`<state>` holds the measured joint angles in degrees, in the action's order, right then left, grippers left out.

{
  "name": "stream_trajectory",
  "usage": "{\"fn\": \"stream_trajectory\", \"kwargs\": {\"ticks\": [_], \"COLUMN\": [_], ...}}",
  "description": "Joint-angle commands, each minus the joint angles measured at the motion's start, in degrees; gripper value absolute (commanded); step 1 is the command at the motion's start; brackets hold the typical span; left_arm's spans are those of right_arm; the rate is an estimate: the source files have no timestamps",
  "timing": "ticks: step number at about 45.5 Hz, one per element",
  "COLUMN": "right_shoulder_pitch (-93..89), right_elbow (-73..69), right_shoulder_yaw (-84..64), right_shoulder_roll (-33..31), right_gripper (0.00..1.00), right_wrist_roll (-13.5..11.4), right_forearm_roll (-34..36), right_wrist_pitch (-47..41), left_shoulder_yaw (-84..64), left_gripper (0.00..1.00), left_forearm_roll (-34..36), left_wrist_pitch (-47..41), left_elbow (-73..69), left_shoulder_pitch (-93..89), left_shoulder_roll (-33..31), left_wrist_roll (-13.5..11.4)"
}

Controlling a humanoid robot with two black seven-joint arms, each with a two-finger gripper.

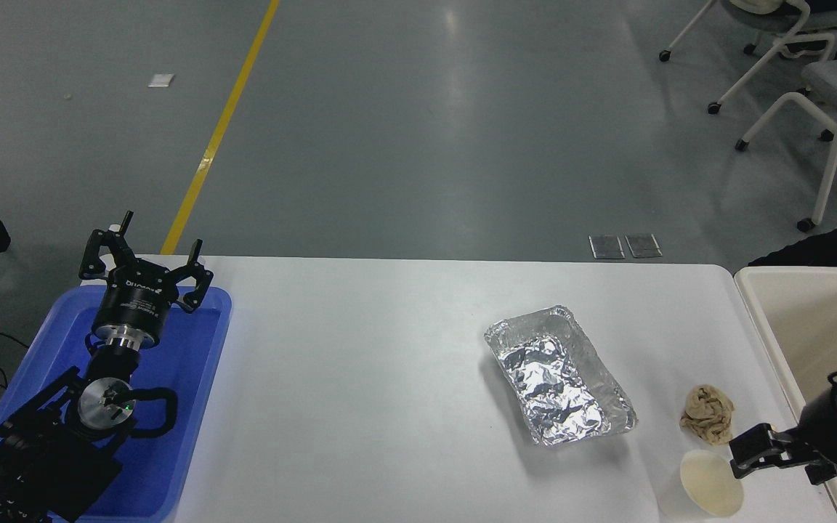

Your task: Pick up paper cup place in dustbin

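Observation:
The paper cup [711, 481] stands upright near the table's front right corner, its cream inside showing. The dustbin [758, 305] is the cream-beige bin at the right edge, beside the table. My right gripper [787, 463] comes in from the right, low over the table between the cup and the dustbin. It is open and empty. Its left fingertip [747, 452] is at the cup's right rim; I cannot tell if it touches. My left gripper [146, 256] is parked open over the blue tray at the left.
A crumpled tan paper wad [709, 414] lies just behind the cup. A crinkled silver foil tray [560, 374] sits left of the wad. The blue plastic tray [193, 378] is at the table's left end. Office chairs [811, 65] stand beyond the table.

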<state>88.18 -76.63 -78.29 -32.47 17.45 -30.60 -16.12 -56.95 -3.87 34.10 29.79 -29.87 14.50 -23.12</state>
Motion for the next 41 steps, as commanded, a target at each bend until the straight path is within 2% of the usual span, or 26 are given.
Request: {"fn": "stream_trajectory", "kwargs": {"ticks": [1, 16, 18, 21, 22, 23, 26, 27, 34, 41], "right_shoulder_pitch": [-3.2, -11.6, -11.8, -11.8, -11.8, -11.8, -11.6, -11.6, -10.3, -9.5], "right_elbow": [2.1, 6.7, 6.8, 6.7, 6.6, 6.6, 6.6, 6.6, 6.5, 6.2], "right_shoulder_yaw": [1.8, 6.6, 6.7, 6.7, 6.7, 6.7, 6.1, 6.0, 6.0, 6.0], "right_shoulder_roll": [0.0, 0.5, 0.5, 0.4, 0.4, 0.3, 0.2, 0.2, -0.1, -0.4], "right_gripper": [1.00, 1.00, 0.97, 0.85, 0.77, 0.63, 0.06, 0.00, 0.00, 0.00], "right_wrist_roll": [0.0, 0.0, 0.1, 0.2, 0.2, 0.2, 0.2, 0.2, 0.5, 0.9], "right_forearm_roll": [0.0, 0.0, 0.0, 0.0, 0.0, 0.0, -0.2, -0.5, -5.1, -5.3], "right_wrist_pitch": [0.7, 4.1, 4.3, 5.0, 5.3, 5.5, 5.7, 5.7, 6.6, 7.2], "left_shoulder_yaw": [0.0, 0.0, 0.0, 0.0, 0.0, 0.0, 0.0, 0.0, 0.0, 0.0], "left_gripper": [1.00, 1.00, 1.00, 1.00, 1.00, 1.00, 1.00, 1.00, 1.00, 1.00], "left_forearm_roll": [0.0, 0.0, 0.0, -0.1, 0.0, 0.0, 0.0, 0.0, 0.0, 0.0], "left_wrist_pitch": [0.0, 0.0, 0.0, 0.0, 0.0, 0.0, 0.0, 0.0, 0.0, 0.1], "left_elbow": [0.0, 0.0, 0.0, 0.0, 0.1, 0.0, 0.0, 0.0, 0.0, 0.0], "left_shoulder_pitch": [0.1, 0.0, 0.0, 0.0, 0.0, 0.0, 0.1, 0.1, 0.0, 0.0], "left_shoulder_roll": [0.0, 0.0, 0.0, 0.0, 0.0, 0.0, 0.0, 0.0, 0.0, 0.0], "left_wrist_roll": [0.0, 0.0, 0.0, 0.0, 0.0, 0.0, 0.0, -0.1, 0.0, 0.0]}}
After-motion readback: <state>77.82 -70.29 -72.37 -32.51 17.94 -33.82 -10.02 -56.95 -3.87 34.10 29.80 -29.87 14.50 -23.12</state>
